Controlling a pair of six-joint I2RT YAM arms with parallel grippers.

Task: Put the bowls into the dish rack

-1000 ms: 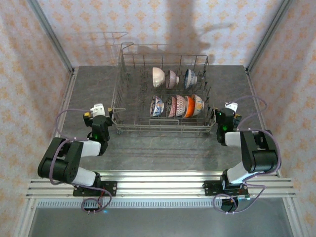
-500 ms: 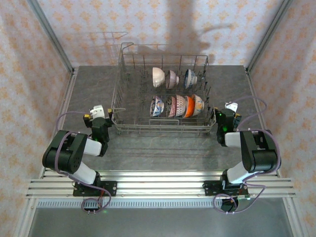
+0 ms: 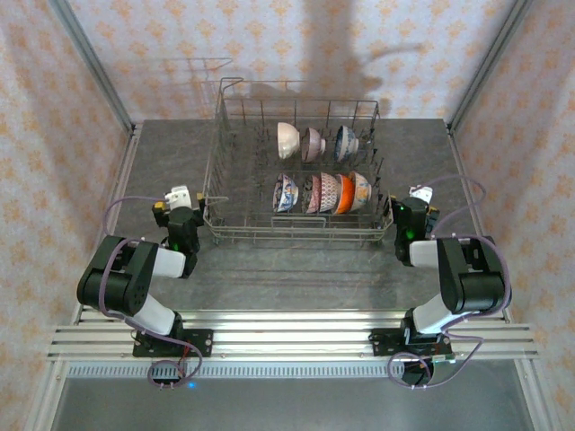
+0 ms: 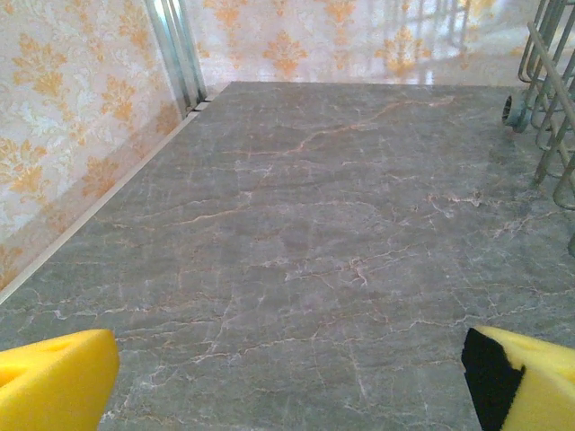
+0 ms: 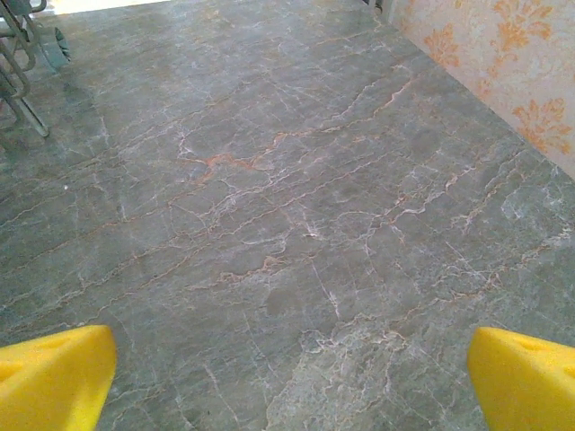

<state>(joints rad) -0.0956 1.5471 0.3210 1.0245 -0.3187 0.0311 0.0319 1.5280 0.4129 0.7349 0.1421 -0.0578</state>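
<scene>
Arms folded low at the near table [image 3: 296, 269] edge, one each side of the dish rack [image 3: 296, 235].

Left gripper [image 4: 287, 377]: just beside the dish rack's near left corner. Claw spread fully wide and holding nothing; I see only bare marble between the yellow pads [image 4: 54, 377]. Rack wires show at the right of my wrist view, apart from the pads.

Right gripper [image 5: 287, 377]: just beside the dish rack's near right corner. It is likewise wide open and empty.

Bowls [image 3: 323, 193]: all standing on edge between the tines, from just left of the rack's centre to its right side. The front row is packed side by side. Behind it is a back row of three, set more loosely.
</scene>
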